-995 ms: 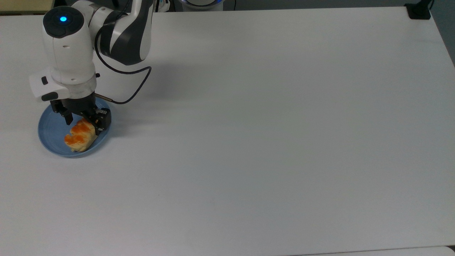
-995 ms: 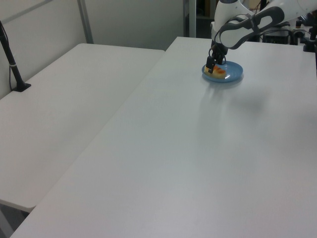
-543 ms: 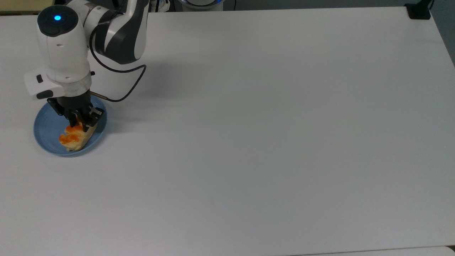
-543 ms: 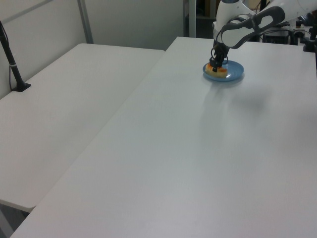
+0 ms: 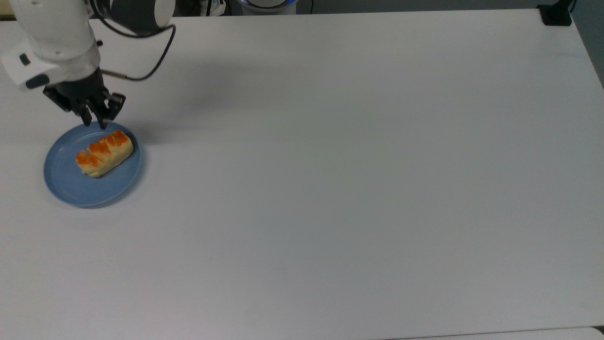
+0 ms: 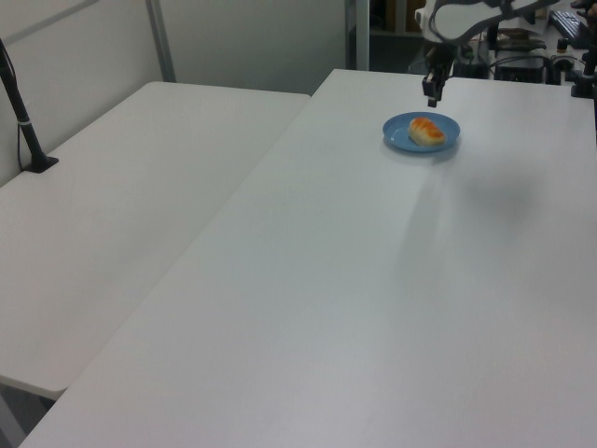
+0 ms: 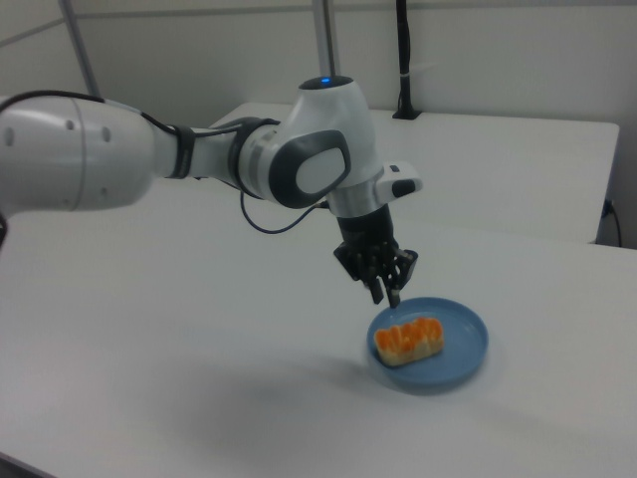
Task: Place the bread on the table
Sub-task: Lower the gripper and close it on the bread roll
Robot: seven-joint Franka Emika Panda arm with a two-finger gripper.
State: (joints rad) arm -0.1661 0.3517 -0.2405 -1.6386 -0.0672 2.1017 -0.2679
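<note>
Right view, bread (image 7: pixel 407 341) below fingers (image 7: pixel 385 290), apart

No readable text in any view

No word, label, brand, number or sign can be read on the white surface (image 5: pixel 330 189), the blue plate (image 5: pixel 66 186), the bread (image 5: pixel 104 152) or the robot arm (image 7: pixel 199 159); the arm's casing carries a small blue light, with no lettering legible beside it.

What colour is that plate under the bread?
Blue plate; clearest in the top view.
</note>
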